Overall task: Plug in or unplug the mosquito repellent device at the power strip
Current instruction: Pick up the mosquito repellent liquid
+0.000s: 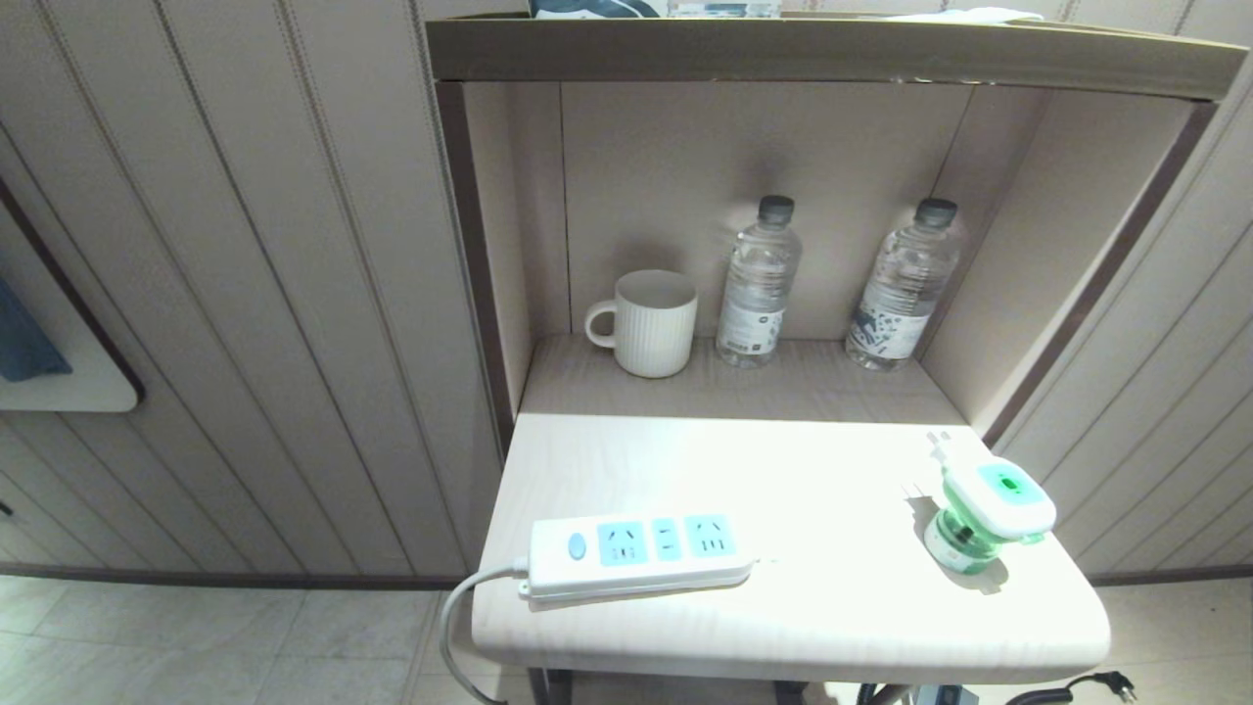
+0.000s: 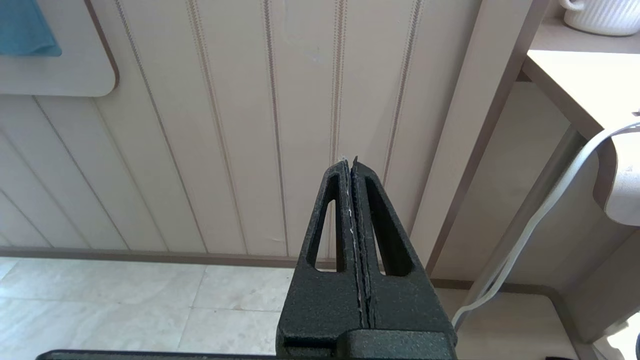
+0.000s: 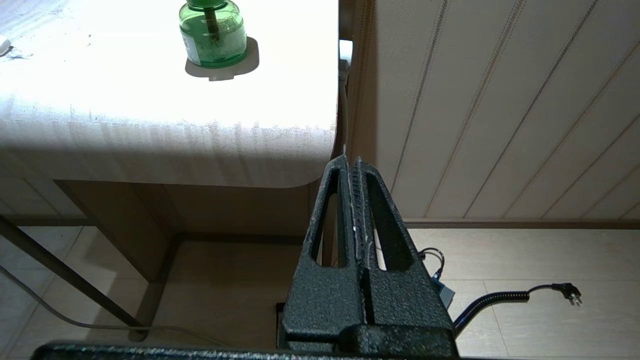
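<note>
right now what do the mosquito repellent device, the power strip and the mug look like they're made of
Mosquito repellent device: glossy white plastic head by its smooth sheen, on a translucent green bottle, plastic or glass, with liquid showing through in the right wrist view.
Power strip: smooth white moulded plastic, light-blue socket panels, rubbery-looking grey-white cord.
Mug: matte off-white with vertical ribs, probably ceramic.

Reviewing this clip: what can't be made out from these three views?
- Things on the cabinet top: head view, cut off by the upper edge.
- Power strip cord's far end: runs below the head view's lower edge.
- Mosquito repellent device: right wrist view, head cropped by the edge.
- Water bottle label text: too small.
</note>
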